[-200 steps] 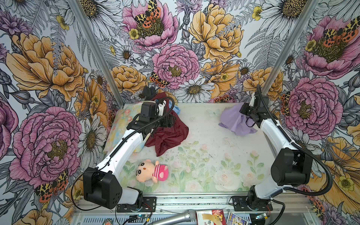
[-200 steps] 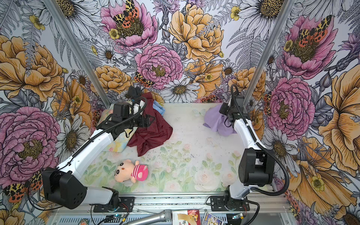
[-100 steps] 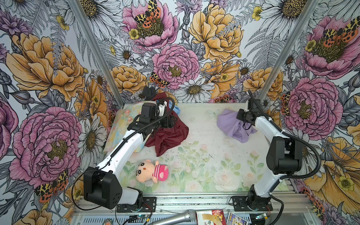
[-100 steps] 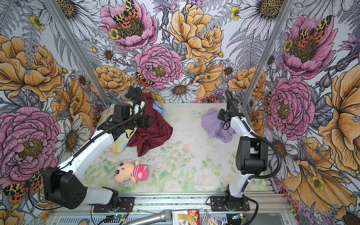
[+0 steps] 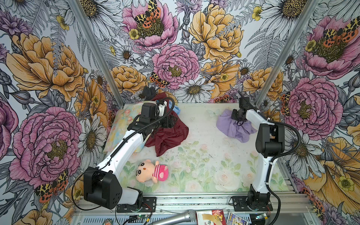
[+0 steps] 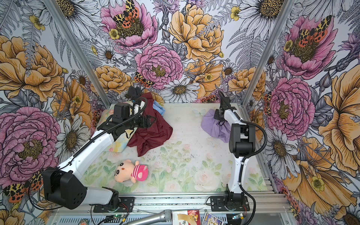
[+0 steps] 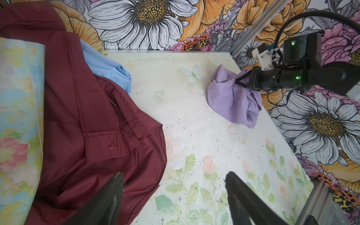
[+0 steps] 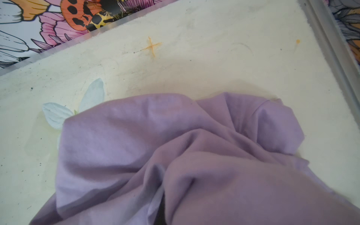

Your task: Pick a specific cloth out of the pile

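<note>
The cloth (image 5: 231, 127) (image 6: 212, 124) (image 7: 228, 97) (image 8: 175, 146), pale lavender, lies bunched at the back right of the table, apart from the pile. My right gripper (image 5: 235, 116) (image 6: 217, 116) (image 7: 238, 80) is shut on a fold at its top; in the right wrist view the fabric hides the fingers. The pile sits at the back left: a maroon cloth (image 5: 169, 134) (image 7: 87, 116), a light blue one (image 5: 176, 109) (image 7: 105, 66), a dark grey one (image 5: 149, 91) and a floral sheet (image 5: 120, 124). My left gripper (image 5: 171, 121) (image 6: 151, 120) (image 7: 173, 175) hovers open over the maroon cloth's edge, holding nothing.
A pink-striped plush doll (image 5: 151, 171) lies at the front left. A microphone (image 5: 175, 218) and printed packets (image 5: 212, 217) lie beyond the front rail. Flowered walls and metal posts (image 5: 272, 64) close in the table on three sides.
The right arm has folded, its elbow swinging toward the back, and its gripper has shifted a little left with the lavender cloth. The left arm has not moved.
</note>
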Action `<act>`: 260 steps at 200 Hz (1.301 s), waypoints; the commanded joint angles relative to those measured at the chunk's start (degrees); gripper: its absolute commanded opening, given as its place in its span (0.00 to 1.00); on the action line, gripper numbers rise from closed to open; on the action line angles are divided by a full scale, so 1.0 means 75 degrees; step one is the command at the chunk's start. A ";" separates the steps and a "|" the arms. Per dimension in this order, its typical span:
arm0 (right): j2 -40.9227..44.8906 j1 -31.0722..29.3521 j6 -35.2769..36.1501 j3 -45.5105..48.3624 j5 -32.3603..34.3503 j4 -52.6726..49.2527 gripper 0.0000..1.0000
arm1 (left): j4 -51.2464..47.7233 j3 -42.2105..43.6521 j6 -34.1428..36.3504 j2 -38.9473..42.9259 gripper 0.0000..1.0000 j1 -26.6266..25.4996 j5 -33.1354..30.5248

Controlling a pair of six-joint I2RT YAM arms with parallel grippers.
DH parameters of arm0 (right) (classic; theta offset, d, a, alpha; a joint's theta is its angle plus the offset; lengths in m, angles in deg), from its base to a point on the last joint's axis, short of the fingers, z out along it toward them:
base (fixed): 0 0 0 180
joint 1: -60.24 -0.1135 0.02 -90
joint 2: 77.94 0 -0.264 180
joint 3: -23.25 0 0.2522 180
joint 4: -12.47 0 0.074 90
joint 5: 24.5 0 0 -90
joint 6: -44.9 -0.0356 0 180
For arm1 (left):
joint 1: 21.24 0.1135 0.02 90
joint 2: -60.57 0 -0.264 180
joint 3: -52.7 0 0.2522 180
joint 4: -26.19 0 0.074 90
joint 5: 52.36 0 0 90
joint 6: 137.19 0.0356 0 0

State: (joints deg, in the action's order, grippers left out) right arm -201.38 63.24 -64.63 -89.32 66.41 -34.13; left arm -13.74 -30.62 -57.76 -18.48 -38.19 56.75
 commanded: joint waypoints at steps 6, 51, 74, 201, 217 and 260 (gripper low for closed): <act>-0.0598 -0.0027 0.0136 -0.0816 0.0166 -0.0605 0.00 | 0.0278 0.0122 -0.0070 0.0086 0.83 0.0112 0.0030; -0.1228 -0.0027 0.0151 -0.1406 0.0061 -0.0926 0.00 | 0.0289 0.0135 -0.0083 0.0057 0.83 0.0277 -0.0139; -0.1371 -0.0026 0.0129 -0.1573 0.0067 -0.0983 0.08 | 0.0297 0.0130 -0.0165 -0.0029 0.83 0.0427 -0.0124; 0.0569 -0.0200 0.0161 -0.1580 -0.0267 -0.1059 0.81 | 0.0624 0.0441 -0.0163 0.0246 0.84 0.1120 -0.0787; 0.0912 -0.0259 0.0194 -0.1554 -0.0204 -0.1053 0.85 | 0.0747 0.0525 -0.0173 0.0357 0.85 0.1162 -0.0926; 0.1872 -0.0400 0.0437 -0.1296 0.0024 -0.1036 0.93 | 0.1072 0.0789 -0.0203 0.0594 0.98 0.1391 -0.1289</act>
State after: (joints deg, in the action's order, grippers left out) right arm -192.28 60.91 -63.17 -100.20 64.68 -42.63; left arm -9.02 -25.81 -59.13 -16.10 -29.18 49.95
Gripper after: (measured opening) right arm 0.906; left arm 0.949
